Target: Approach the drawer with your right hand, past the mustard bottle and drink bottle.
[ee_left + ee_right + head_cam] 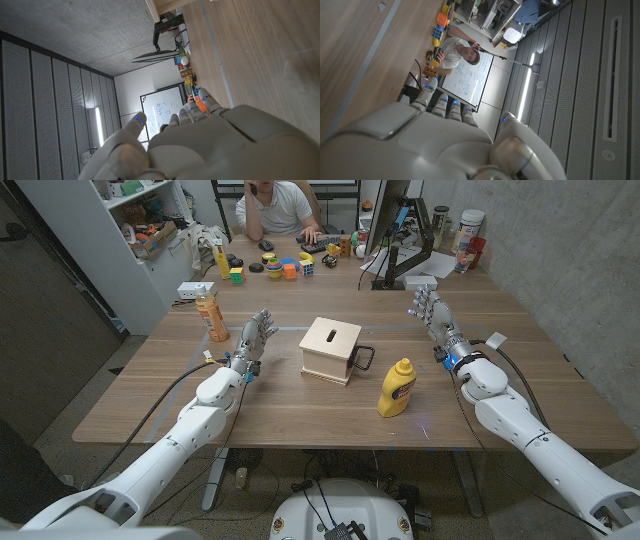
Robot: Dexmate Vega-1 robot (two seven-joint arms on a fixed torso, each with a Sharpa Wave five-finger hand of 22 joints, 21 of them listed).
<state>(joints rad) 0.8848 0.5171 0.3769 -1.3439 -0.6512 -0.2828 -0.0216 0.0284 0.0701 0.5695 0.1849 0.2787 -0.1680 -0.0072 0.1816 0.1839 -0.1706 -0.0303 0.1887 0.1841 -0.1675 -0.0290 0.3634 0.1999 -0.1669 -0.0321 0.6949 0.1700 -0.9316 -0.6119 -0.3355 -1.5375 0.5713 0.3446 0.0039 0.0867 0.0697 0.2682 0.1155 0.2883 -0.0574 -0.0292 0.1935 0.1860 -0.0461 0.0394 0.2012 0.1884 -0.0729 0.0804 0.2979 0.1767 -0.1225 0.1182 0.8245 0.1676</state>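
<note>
The small wooden drawer [331, 350] looked stiff and light, best taken by its black handle [364, 359]. The right hand [433, 313] hovered with fingers spread, holding nothing.

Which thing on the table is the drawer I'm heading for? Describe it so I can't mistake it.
On the wooden table, look midway between the two hands: the drawer is the small pale wooden box there, behind the yellow mustard bottle. Unlike the bottles, it is square, with a slot in its top and a black loop handle on its right side.
</note>
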